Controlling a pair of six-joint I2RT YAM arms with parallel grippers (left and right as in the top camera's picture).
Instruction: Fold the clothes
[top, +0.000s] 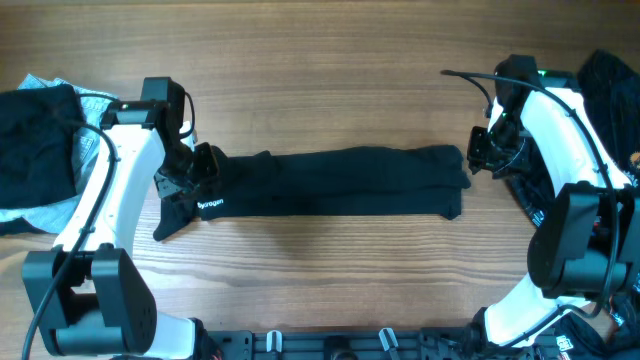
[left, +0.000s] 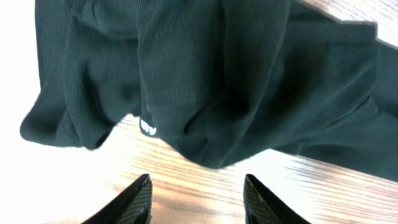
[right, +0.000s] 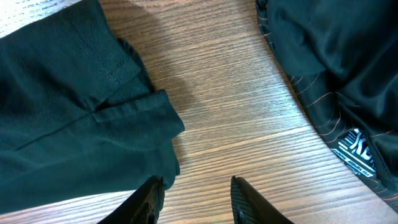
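A long black garment (top: 340, 180) lay stretched flat across the table (top: 330, 290), one end at each gripper.

The left gripper (left: 199, 202) hovered with its jaws apart and nothing between them but bare wood. The garment's bunched end (left: 205, 81) lay just ahead of the fingertips (left: 143, 196), not touching them. A small white tag (left: 147, 127) showed on its near edge, ahead of the finger on the picture's left. From overhead, white lettering (top: 210, 204) sat just beside this gripper (top: 195, 165).

The right gripper (right: 196, 202) also had its jaws apart, over bare wood. The garment's other end (right: 74, 118) lay ahead of it and off to the picture's left, and its folded corner came up to one finger (right: 152, 196). Whether they touched could not be told. Ahead and to the other side lay a dark striped cloth (right: 329, 56) with a white print (right: 354, 149), apart from the jaws. Overhead, this gripper (top: 478, 150) stood at the garment's end.

Behind the left arm, well apart from its jaws, a black heap (top: 35, 140) rested on a light blue cloth (top: 40, 205).
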